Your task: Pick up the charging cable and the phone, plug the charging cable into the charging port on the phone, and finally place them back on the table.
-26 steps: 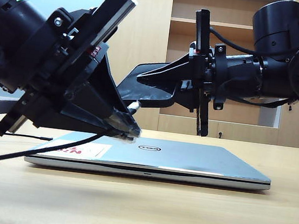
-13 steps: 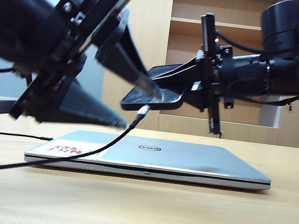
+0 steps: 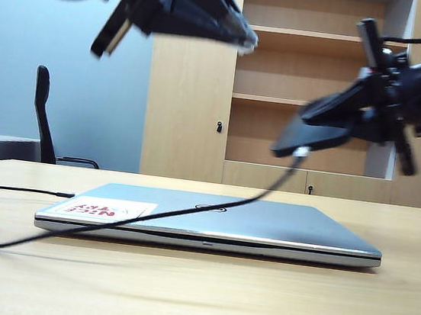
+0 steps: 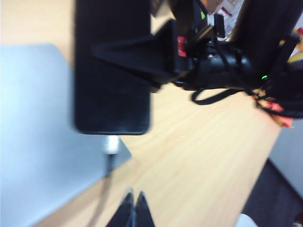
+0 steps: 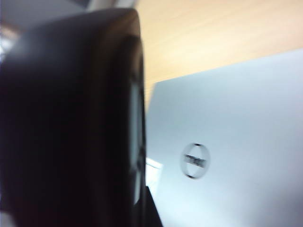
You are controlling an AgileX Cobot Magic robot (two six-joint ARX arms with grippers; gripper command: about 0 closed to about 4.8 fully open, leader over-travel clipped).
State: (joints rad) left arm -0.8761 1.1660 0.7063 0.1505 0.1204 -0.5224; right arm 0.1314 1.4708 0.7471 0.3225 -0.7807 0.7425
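Cable's in the phone, and I've got both arms up over the laptop.

My right end effector is clamped on the phone, held in the air above the laptop; the cable hangs from its short edge down across the lid to the table. My left end effector sits high, pinched closed, holding nothing.

The phone held in the black right gripper is black, and below it the cable is black with a silver-white plug. Under the black left gripper, the laptop is silver with a red-and-white sticker. The table is pale tan wood-grain.
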